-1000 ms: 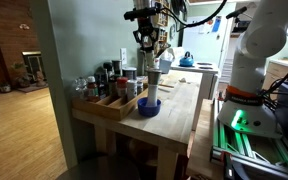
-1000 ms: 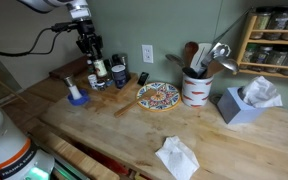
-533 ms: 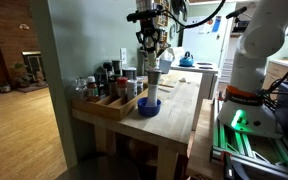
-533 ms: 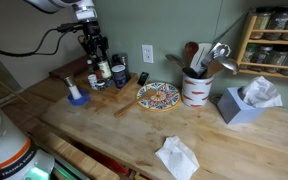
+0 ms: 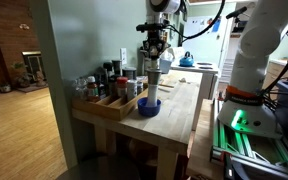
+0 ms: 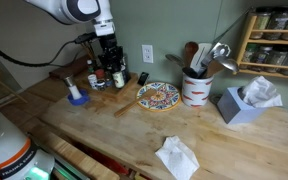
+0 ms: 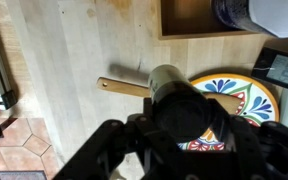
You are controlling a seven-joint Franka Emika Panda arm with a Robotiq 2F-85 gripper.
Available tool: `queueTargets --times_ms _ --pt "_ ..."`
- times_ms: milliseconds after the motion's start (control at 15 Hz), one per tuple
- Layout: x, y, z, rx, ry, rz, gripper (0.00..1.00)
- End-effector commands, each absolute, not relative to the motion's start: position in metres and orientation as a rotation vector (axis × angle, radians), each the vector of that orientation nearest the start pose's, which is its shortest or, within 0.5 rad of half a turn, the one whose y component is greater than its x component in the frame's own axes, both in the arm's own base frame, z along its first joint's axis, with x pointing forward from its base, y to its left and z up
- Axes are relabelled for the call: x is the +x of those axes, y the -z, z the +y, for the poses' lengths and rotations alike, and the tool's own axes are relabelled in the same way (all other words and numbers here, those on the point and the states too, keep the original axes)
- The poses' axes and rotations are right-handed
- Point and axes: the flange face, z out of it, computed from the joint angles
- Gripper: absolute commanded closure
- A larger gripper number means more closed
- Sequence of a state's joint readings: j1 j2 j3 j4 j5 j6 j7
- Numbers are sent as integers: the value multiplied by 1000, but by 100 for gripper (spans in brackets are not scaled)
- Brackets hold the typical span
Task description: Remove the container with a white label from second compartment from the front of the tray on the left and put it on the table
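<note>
My gripper [image 5: 156, 50] is shut on a round container [image 7: 180, 98] and holds it in the air above the table [image 5: 179, 115]. In an exterior view the gripper [image 6: 108, 58] hangs just past the tray's far end. The wrist view shows the gripper [image 7: 184, 128] with its fingers on both sides of the container, over bare wood next to a painted plate [image 7: 246, 98]. The light-wood tray [image 5: 106, 104] with several jars lies along the table's edge. The container's label is pale.
A blue bowl [image 5: 149, 106] with a white bottle [image 5: 153, 86] stands beside the tray. A wooden spoon [image 7: 124, 87] and a black device [image 7: 284, 70] lie near the plate. A utensil crock [image 6: 195, 88], tissue box [image 6: 242, 103] and crumpled paper [image 6: 176, 157] are further off.
The gripper has moved with the container away from over the tray, towards the painted plate, and sits a little lower.
</note>
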State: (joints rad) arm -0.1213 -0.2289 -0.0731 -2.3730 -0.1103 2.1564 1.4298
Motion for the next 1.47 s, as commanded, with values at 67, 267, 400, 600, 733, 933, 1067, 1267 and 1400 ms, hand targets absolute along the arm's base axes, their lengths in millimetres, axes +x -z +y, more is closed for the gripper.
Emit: queueTargets --times_ms 67,267,400,600,733,933,1067,1267,1400 --pt "451 -374 -101 -2240 105 2221 70" --pt "455 -351 -101 -2261 141 2228 70" --pt "458 -340 -100 -2282 137 2220 70" --pt "464 -326 -98 -2312 137 2199 70" --pt "469 -320 -96 -2319 135 2188 70" --pt "474 -313 -92 -2327 118 2174 70" --pt "478 -309 -89 -2332 107 2163 70" --pt "485 -303 -88 -2338 73 2153 70" --pt "490 -301 -86 -2340 55 2144 70"
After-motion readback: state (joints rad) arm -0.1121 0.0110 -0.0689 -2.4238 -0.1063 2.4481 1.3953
